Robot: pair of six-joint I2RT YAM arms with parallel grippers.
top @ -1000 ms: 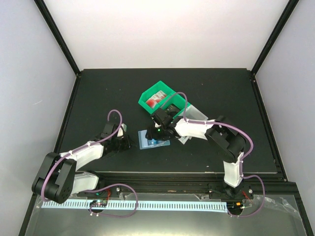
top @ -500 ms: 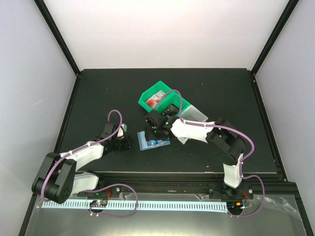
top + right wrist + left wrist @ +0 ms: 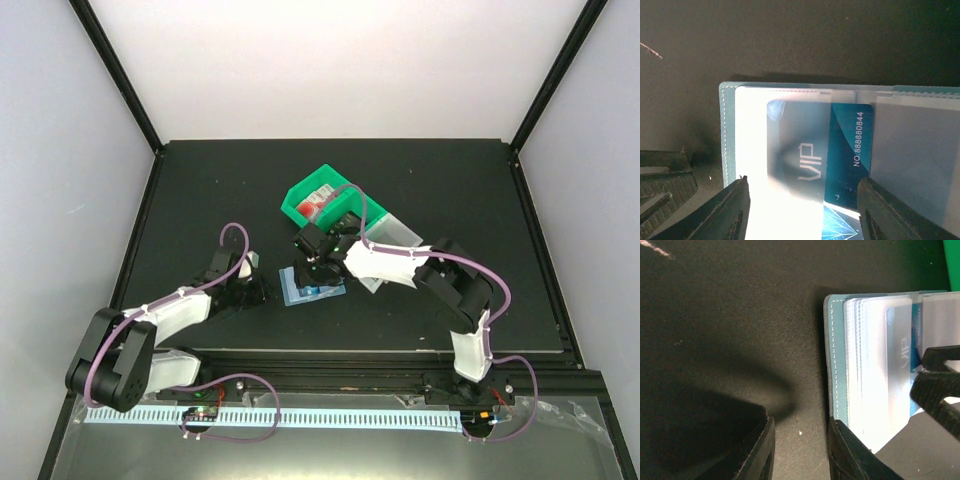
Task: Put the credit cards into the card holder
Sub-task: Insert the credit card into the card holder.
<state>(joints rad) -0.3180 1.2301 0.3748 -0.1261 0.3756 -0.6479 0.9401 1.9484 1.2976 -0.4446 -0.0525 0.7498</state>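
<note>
The teal card holder (image 3: 312, 288) lies open on the black table, clear sleeves up; it also shows in the left wrist view (image 3: 837, 365) and the right wrist view (image 3: 730, 130). A blue "VIP" credit card (image 3: 847, 150) lies on it, its left part under a clear sleeve. My right gripper (image 3: 308, 262) hovers right over it, jaws wide open (image 3: 802, 210), one on each side of the card. My left gripper (image 3: 256, 287) is open and empty (image 3: 800, 455) at the holder's left edge, its right finger against that edge. More red-and-white cards (image 3: 318, 203) lie in the green bin.
The green bin (image 3: 300, 213) stands just behind the holder. A white, partly clear bin (image 3: 398, 233) lies to its right, under the right arm. The right gripper's finger (image 3: 940, 385) shows in the left wrist view.
My right gripper has turned a little, staying over the same part of the holder. The left arm has stayed put.
</note>
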